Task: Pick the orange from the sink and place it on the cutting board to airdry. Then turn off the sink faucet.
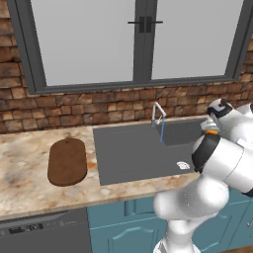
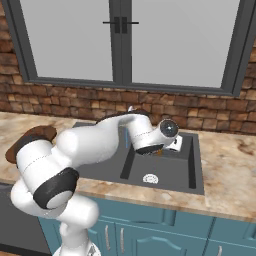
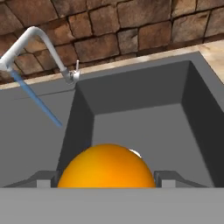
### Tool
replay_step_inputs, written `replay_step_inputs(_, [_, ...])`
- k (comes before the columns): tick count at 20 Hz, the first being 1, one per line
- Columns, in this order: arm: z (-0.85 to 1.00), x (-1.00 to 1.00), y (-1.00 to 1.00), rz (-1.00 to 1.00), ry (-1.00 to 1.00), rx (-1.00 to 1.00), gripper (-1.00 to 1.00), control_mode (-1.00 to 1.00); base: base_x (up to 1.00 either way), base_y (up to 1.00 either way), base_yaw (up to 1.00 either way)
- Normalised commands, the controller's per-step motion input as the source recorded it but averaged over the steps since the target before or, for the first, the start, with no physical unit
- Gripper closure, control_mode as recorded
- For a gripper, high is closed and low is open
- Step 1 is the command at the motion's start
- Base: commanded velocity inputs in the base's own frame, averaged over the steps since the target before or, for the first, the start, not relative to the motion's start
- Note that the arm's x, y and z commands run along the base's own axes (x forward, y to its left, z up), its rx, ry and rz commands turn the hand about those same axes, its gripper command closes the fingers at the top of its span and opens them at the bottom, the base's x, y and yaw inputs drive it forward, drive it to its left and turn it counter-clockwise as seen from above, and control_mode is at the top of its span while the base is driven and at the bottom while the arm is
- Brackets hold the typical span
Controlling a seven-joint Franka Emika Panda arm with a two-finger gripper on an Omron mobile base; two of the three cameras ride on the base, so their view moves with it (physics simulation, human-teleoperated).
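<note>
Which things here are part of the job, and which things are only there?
Part of the job: orange, sink, cutting board, sink faucet, gripper.
Only there: window, brick wall, blue cabinets, counter.

Arm: white, dark-jointed, rising from the base, bent at the elbow and reaching forward toward the far right. Gripper [image 3: 106, 178]: fingers [image 3: 43, 179] set either side of the orange [image 3: 106, 168], closed against it.
</note>
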Motion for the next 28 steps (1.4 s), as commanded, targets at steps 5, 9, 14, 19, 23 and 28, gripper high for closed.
replay_step_inputs(5, [0.36, -0.26, 0.0, 0.0, 0.0, 0.01, 1.0, -1.0, 0.0, 0.0, 0.0])
replay_step_inputs(9, [0.12, -0.31, 0.06, 0.06, 0.0, 0.0, 1.0, -1.0, 0.0, 0.0, 0.0])
replay_step_inputs(14, [0.15, -0.35, 0.14, 0.04, 0.0, 0.0, 1.0, -1.0, 0.0, 0.0, 0.0])
replay_step_inputs(19, [0.38, -0.36, 0.1, 0.0, 0.04, 0.0, 1.0, -1.0, 0.0, 0.0, 0.0])
replay_step_inputs(23, [0.11, -0.26, 0.34, 0.0, 0.08, 0.0, 1.0, -1.0, 0.0, 0.0, 0.0])
replay_step_inputs(28, [0.0, -0.45, 0.51, 0.0, -0.01, 0.0, 1.0, -1.0, 0.0, 0.0, 0.0])
